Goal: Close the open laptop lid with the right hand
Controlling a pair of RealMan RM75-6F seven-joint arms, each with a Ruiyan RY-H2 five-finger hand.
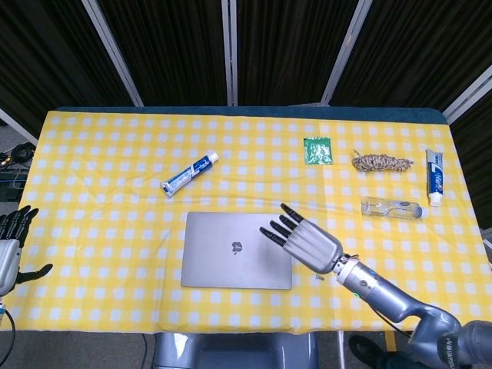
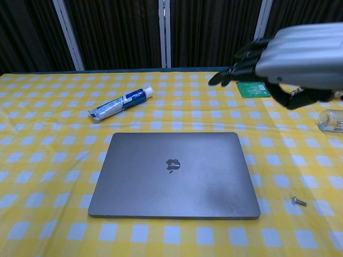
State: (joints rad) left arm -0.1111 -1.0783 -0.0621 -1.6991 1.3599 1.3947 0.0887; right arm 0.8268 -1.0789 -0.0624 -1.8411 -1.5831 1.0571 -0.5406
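The grey laptop (image 1: 235, 260) (image 2: 173, 174) lies flat on the yellow checked table with its lid fully down, logo facing up. My right hand (image 1: 306, 241) (image 2: 292, 56) hovers above the laptop's right side, well off the lid, fingers stretched out and apart, holding nothing. My left hand (image 1: 9, 247) hangs off the table's left edge with spread fingers, holding nothing; the chest view does not show it.
A blue-and-white toothpaste tube (image 1: 189, 173) (image 2: 120, 103) lies behind the laptop to the left. A green packet (image 1: 317, 149), a coil of rope (image 1: 381, 162), a clear bottle (image 1: 392, 207) and a second tube (image 1: 436, 175) sit at the right. A small screw (image 2: 298, 201) lies right of the laptop.
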